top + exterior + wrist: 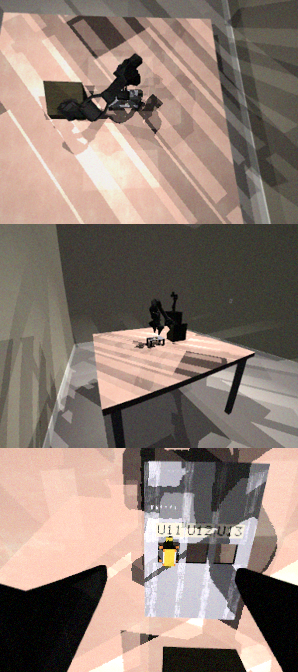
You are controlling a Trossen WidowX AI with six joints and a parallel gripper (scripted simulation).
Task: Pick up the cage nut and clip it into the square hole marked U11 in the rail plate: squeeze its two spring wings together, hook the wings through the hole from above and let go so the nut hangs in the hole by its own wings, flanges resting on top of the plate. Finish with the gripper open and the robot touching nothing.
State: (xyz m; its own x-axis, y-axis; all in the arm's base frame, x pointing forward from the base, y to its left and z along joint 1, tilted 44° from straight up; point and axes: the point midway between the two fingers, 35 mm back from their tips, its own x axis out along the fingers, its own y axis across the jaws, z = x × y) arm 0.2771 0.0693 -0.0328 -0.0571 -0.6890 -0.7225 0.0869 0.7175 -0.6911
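"How did the gripper (pixel 125 94) (pixel 157 333) (pixel 170 572) stand?"

"Wide open, holding nothing. Its two fingers were matte black, tapering to blunt tips, one on each side of the wrist view."

"And the cage nut (pixel 169 555)?"

"One, at the square hole marked U11; yellow in the middle, with black and orange edges. Whether both wings had hooked, I couldn't tell."

"What was the plate like?"

"The rail plate (pixel 126 104) (pixel 156 338) (pixel 192 590) was a grey, metallic-looking rectangle, streaked with pale reflections. Three cream labels (pixel 200 530) read U11, U12 and U13, above three square holes in a row. The holes at U12 and U13 had no nut in them."

"Further out?"

"The one black, jointed arm (pixel 114 89) (pixel 155 311) reached over the plate from beside a single dark, boxy block (pixel 64 97) (pixel 177 332). All of it was on one pinkish desk (pixel 186 155) (pixel 136 372), striped with light and shadow, with a dark edge."
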